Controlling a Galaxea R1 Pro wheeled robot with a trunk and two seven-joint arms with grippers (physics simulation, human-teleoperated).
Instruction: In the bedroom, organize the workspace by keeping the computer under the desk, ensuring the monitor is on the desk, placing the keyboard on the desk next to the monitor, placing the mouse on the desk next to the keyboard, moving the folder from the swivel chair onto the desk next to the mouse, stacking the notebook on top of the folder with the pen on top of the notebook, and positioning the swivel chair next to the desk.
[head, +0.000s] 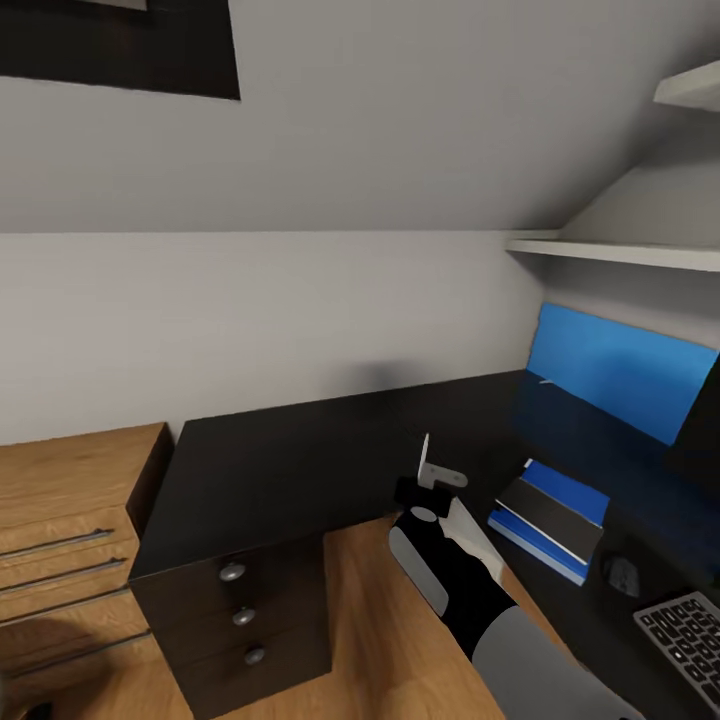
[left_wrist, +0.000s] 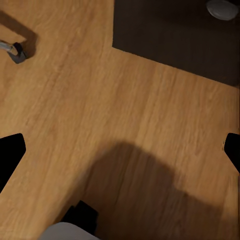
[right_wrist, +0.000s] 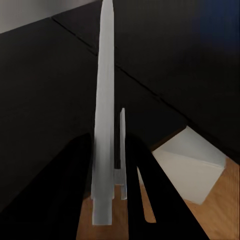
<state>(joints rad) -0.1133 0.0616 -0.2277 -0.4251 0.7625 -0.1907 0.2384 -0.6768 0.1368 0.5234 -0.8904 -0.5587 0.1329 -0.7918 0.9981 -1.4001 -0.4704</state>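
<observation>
At the desk (head: 300, 450), the right gripper (head: 428, 470) is clenching the pen (right_wrist: 106, 100); the notebook (head: 553, 512) already sits on the folder (head: 545, 535) at three o'clock, by the mouse (head: 622, 575) and keyboard (head: 690, 640). Left gripper (left_wrist: 120, 150) is hanging released over floor.

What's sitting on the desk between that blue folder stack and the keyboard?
The small black mouse, seen in the head view, lies on the desk between the folder and keyboard.

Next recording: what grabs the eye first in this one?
The right end effector stands out, shut on a thin white pen held upright above the glossy black desk. Just to its right lies the bright blue folder with a dark notebook on it, then the mouse and keyboard.
</observation>
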